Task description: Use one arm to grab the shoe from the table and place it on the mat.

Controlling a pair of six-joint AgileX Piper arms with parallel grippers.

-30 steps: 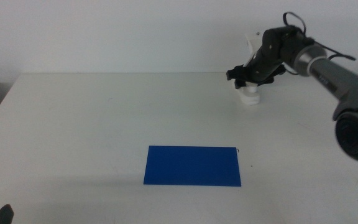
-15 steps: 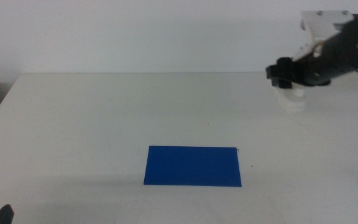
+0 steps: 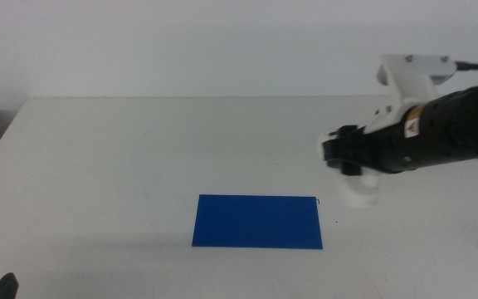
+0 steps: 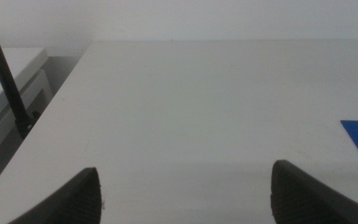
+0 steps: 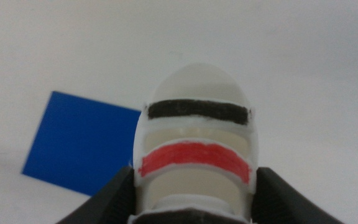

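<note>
**Colleague:** What is closest to the camera on your screen?

**Operator:** In the middle view, nearest me, I see only a dark tip of the left pincer (image 3: 3,286) at the lower left corner. It is waiting there. In its own wrist view its two jaws stand wide apart with nothing between them, over the bare white table (image 4: 197,112).

**Colleague:** And beyond that?

**Operator:** Next comes the mat (image 3: 257,221), a flat dark-blue rectangle lying on the table (image 3: 123,158), a little below the middle of the view.

**Colleague:** Where is the shoe?

**Operator:** Just past the mat's right end, lifted clear of the table. The right pincer (image 3: 351,158) has it. The right arm (image 3: 438,137) reaches in from the right side, black with a white bracket on top, and the white shoe (image 3: 358,191) hangs beneath the pincer.

**Colleague:** How firm does the hold look?

**Operator:** In the right wrist view the jaws press against both sides of the shoe (image 5: 196,155), closed only as far as its width allows. I see a black stripe and a red stripe across it. The mat (image 5: 79,143) shows below and to one side, so the shoe is near the mat, not over it.
</note>
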